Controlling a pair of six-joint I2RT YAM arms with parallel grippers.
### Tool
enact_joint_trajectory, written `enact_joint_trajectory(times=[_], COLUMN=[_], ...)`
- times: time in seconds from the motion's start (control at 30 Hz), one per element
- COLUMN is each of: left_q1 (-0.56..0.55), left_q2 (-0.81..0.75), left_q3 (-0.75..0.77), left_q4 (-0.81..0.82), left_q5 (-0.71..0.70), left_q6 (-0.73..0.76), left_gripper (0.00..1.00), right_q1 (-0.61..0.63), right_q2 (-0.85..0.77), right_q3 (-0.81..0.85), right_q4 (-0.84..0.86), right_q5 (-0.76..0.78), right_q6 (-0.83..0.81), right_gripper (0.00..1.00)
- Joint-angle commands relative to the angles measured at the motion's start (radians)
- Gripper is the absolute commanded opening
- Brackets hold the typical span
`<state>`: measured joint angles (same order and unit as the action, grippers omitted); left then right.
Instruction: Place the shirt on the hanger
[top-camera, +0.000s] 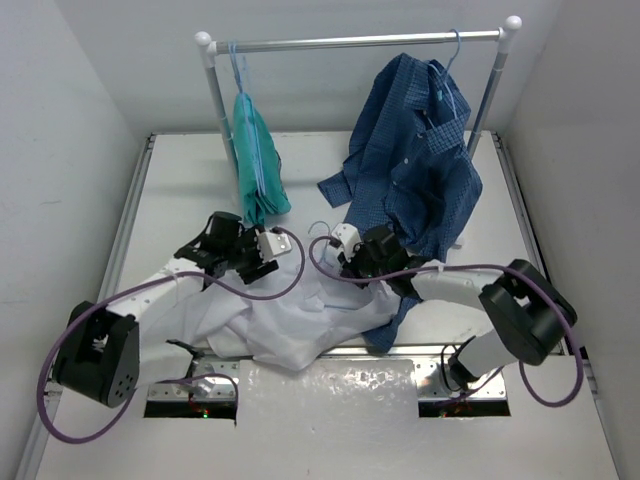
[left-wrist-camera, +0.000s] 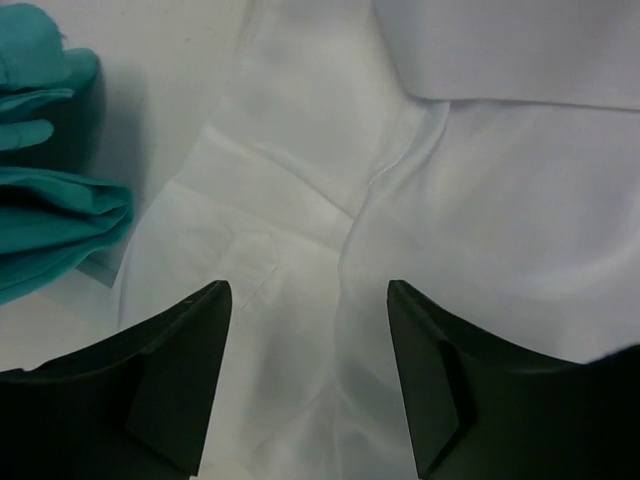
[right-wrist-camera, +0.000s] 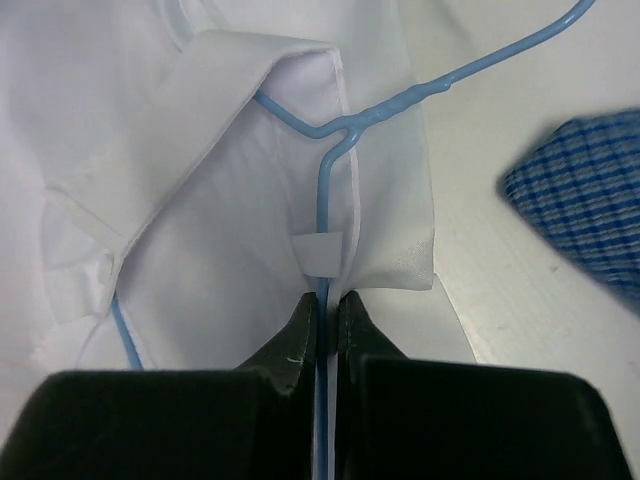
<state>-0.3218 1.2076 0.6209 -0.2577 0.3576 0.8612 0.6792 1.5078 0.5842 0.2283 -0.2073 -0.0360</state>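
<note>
**Hanger in collar, shoulders not yet dressed**

The white shirt (top-camera: 290, 320) is seen crumpled on the table (top-camera: 175, 190) between the 2 arms. The pale-blue wire hanger (right-wrist-camera: 325, 200) is lodged in its collar opening, with the hook pointing out. Its wire is pinched between the closed jaws of the right gripper (right-wrist-camera: 322, 305). The left gripper (left-wrist-camera: 308, 290) is held open over bare shirt fabric beside the teal garment (left-wrist-camera: 50, 210), with nothing gripped.

The step in hand is judged to be threading. Next, fabric should be drawn over 1 hanger arm while the wire is steadied.
</note>
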Motion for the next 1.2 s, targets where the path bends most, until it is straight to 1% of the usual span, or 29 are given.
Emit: enact_joint_trajectory(times=[0.0, 0.17, 0.2, 0.43, 0.5, 0.67, 0.7, 0.73, 0.8, 0.83, 0.87, 0.9, 0.93, 1.03, 1.07, 1.1, 1.13, 1.17], left_q1=[-0.029, -0.071, -0.072, -0.118, -0.151, -0.164, -0.164, -0.166, -0.169, -0.174, -0.177, -0.178, -0.178, -0.18, -0.178, -0.178, -0.178, -0.178], left_q2=[0.047, 0.072, 0.082, 0.142, 0.167, 0.214, 0.227, 0.231, 0.239, 0.241, 0.239, 0.237, 0.234, 0.227, 0.222, 0.219, 0.208, 0.202], left_q3=[0.043, 0.076, 0.088, 0.083, 0.076, 0.092, 0.1, 0.108, 0.131, 0.137, 0.146, 0.149, 0.158, 0.195, 0.207, 0.223, 0.25, 0.263], left_q4=[0.086, 0.08, 0.077, 0.11, 0.126, 0.207, 0.21, 0.203, 0.18, 0.154, 0.146, 0.138, 0.115, 0.074, 0.06, 0.029, 0.014, -0.001], left_q5=[0.006, 0.086, 0.099, 0.187, 0.193, 0.198, 0.213, 0.225, 0.251, 0.276, 0.282, 0.288, 0.29, 0.232, 0.207, 0.148, 0.112, 0.084], left_q6=[0.045, 0.064, 0.064, 0.082, 0.082, 0.042, 0.041, 0.042, 0.052, 0.055, 0.045, 0.038, 0.033, -0.023, -0.043, -0.062, -0.095, -0.109], left_gripper=[0.62, 0.8, 0.81, 0.82, 0.82, 0.81, 0.78, 0.63, 0.42, 0.14, 0.03, 0.0, 0.0, 0.0, 0.0, 0.0, 0.0, 0.0], right_q1=[0.043, 0.086, 0.097, 0.126, 0.134, 0.146, 0.148, 0.148, 0.148, 0.149, 0.149, 0.148, 0.148, 0.142, 0.138, 0.135, 0.129, 0.129], right_q2=[-0.076, -0.171, -0.185, -0.304, -0.319, -0.348, -0.356, -0.365, -0.373, -0.379, -0.382, -0.383, -0.386, -0.389, -0.39, -0.388, -0.388, -0.388], right_q3=[-0.012, -0.05, -0.053, -0.073, -0.089, -0.109, -0.107, -0.107, -0.104, -0.103, -0.101, -0.093, -0.09, -0.064, -0.028, 0.004, 0.038, 0.116], right_q4=[0.114, 0.12, 0.112, 0.074, 0.074, 0.074, 0.072, 0.072, 0.065, 0.062, 0.059, 0.046, 0.04, 0.002, -0.054, -0.093, -0.143, -0.189], right_q5=[0.055, 0.132, 0.138, 0.143, 0.143, 0.141, 0.141, 0.141, 0.149, 0.157, 0.161, 0.163, 0.172, 0.203, 0.206, 0.207, 0.248, 0.278], right_q6=[-0.048, -0.065, -0.071, -0.081, -0.085, -0.094, -0.094, -0.096, -0.099, -0.103, -0.107, -0.107, -0.107, -0.099, -0.087, -0.068, -0.033, -0.013], right_gripper=[0.0, 0.0, 0.0, 0.0, 0.0, 0.0, 0.0, 0.0, 0.0, 0.0, 0.0, 0.0, 0.0, 0.0, 0.14, 0.28, 0.41, 0.57])
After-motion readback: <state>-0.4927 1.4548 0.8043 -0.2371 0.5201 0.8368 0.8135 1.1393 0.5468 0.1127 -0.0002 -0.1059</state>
